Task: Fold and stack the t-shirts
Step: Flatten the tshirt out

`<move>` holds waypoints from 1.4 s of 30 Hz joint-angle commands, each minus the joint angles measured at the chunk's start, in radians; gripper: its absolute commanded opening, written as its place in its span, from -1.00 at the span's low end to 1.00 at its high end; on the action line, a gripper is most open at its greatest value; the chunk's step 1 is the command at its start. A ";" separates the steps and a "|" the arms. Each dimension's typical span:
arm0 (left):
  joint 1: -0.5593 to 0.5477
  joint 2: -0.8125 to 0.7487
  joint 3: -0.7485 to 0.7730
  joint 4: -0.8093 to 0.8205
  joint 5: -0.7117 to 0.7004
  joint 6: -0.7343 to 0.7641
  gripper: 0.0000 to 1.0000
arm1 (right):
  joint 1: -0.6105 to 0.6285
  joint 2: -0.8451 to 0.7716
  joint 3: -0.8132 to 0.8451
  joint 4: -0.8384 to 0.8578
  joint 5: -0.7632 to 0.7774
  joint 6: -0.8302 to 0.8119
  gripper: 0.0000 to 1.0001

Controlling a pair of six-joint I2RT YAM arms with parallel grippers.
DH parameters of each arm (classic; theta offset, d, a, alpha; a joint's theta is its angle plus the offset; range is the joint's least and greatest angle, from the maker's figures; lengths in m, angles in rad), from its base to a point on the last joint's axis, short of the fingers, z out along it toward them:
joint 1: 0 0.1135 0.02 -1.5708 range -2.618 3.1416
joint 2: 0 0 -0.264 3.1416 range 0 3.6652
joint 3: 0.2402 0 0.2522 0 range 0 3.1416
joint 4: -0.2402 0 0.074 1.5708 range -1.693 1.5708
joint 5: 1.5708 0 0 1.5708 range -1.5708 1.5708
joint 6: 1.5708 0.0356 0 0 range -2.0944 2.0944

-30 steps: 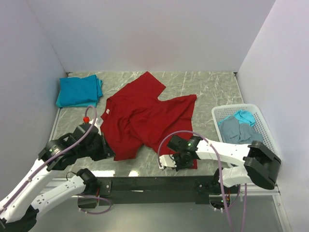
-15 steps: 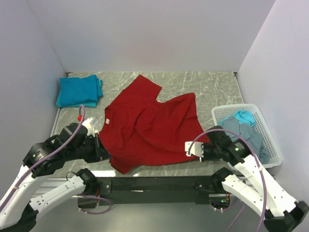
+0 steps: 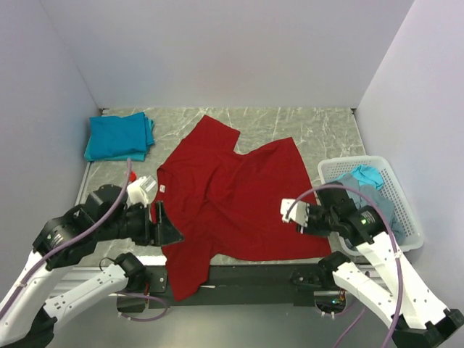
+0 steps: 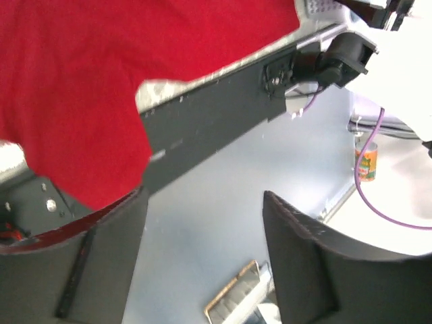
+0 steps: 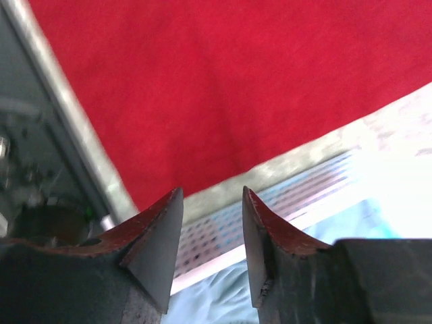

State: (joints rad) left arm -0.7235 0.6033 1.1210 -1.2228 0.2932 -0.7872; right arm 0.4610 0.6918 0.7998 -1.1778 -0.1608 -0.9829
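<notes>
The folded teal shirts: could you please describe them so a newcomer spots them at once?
On the marbled table, go to the far left corner. The folded teal shirts lie there, apart from the red shirt spread mid-table. Unlike the cloth crumpled in the white basket, they are flat and squared.

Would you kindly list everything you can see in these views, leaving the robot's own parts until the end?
spread t-shirt: 1, bright red, mid-table, near-left corner draped over the near edge
folded t-shirts: one pile, number unclear, teal, far-left corner of the table
grey-blue t-shirt: at least 1, dusty grey-blue, crumpled in the basket
teal t-shirt: 1, teal, crumpled at the basket's far end
basket: 1, white lattice, right side of the table
table: 1, grey marbled
can: 1, orange and green, off the table
base rail: 1, black, along the near edge
left gripper: 1, black, open, at the red shirt's left side
right gripper: 1, black, open, at the red shirt's right edge
</notes>
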 commanded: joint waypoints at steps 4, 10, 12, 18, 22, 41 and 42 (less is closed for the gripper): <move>-0.002 0.137 0.004 0.339 -0.167 0.159 0.67 | -0.015 0.185 0.113 0.389 -0.140 0.220 -0.03; 0.296 0.467 0.002 0.724 -0.036 0.292 0.68 | -0.091 0.581 0.335 0.452 -0.405 0.398 -0.03; 0.405 0.597 0.013 0.926 0.112 0.278 0.61 | -0.159 0.702 0.435 0.426 -0.463 0.423 -0.03; 0.518 1.116 0.397 0.850 0.031 0.400 0.46 | -0.281 0.807 0.492 0.425 -0.554 0.446 -0.06; 0.532 1.390 0.706 0.757 -0.086 0.468 0.32 | -0.289 0.753 0.408 0.472 -0.556 0.448 -0.06; 0.565 1.960 1.183 0.606 -0.108 0.491 0.08 | -0.297 0.706 0.369 0.472 -0.503 0.412 -0.06; 0.565 1.966 1.175 0.602 -0.118 0.490 0.04 | -0.300 0.706 0.369 0.472 -0.505 0.414 -0.06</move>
State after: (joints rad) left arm -0.1539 2.5450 2.2513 -0.5652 0.1703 -0.2855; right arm 0.1692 1.4441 1.1706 -0.7258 -0.6693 -0.5549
